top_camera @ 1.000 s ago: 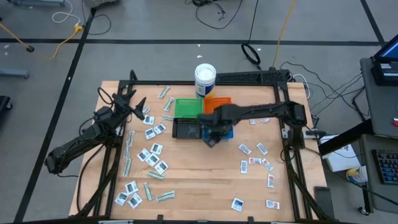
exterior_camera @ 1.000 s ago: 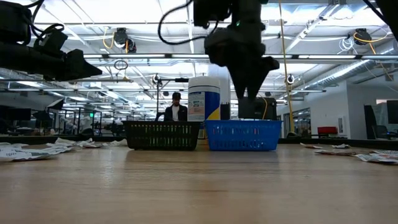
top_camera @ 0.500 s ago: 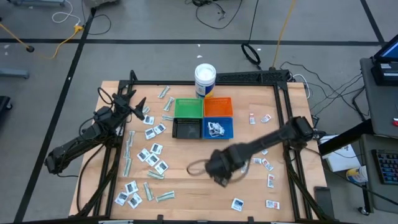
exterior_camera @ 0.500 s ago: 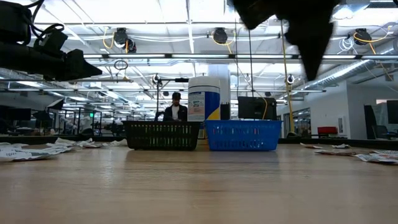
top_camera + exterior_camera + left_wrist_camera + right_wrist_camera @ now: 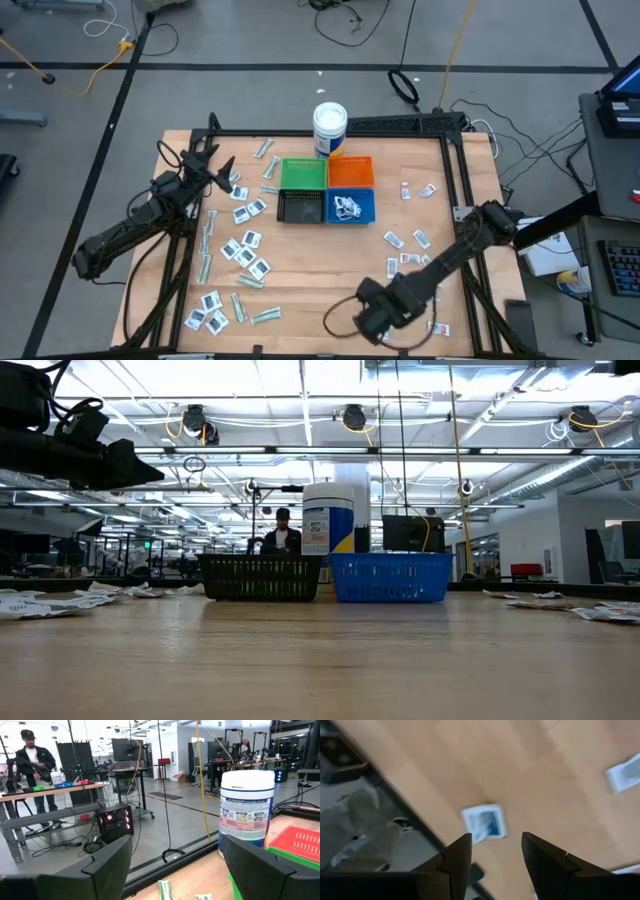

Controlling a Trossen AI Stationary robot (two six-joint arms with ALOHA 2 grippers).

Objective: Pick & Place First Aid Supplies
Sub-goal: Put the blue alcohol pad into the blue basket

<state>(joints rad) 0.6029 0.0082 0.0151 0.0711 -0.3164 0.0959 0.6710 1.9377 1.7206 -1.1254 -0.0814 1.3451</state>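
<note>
Bright ceiling lights [image 5: 345, 415] glare overhead; the bench [image 5: 320, 660] foreground is soft, the right wrist view motion-blurred.

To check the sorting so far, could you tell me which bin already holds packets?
The blue bin, front right of the four, holds white packets; the green, orange and black bins look empty.

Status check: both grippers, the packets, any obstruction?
Right gripper open, empty, above a blue-print packet near the table's front edge. Left gripper open, idle at far left. Nothing blocking the packet.
</note>
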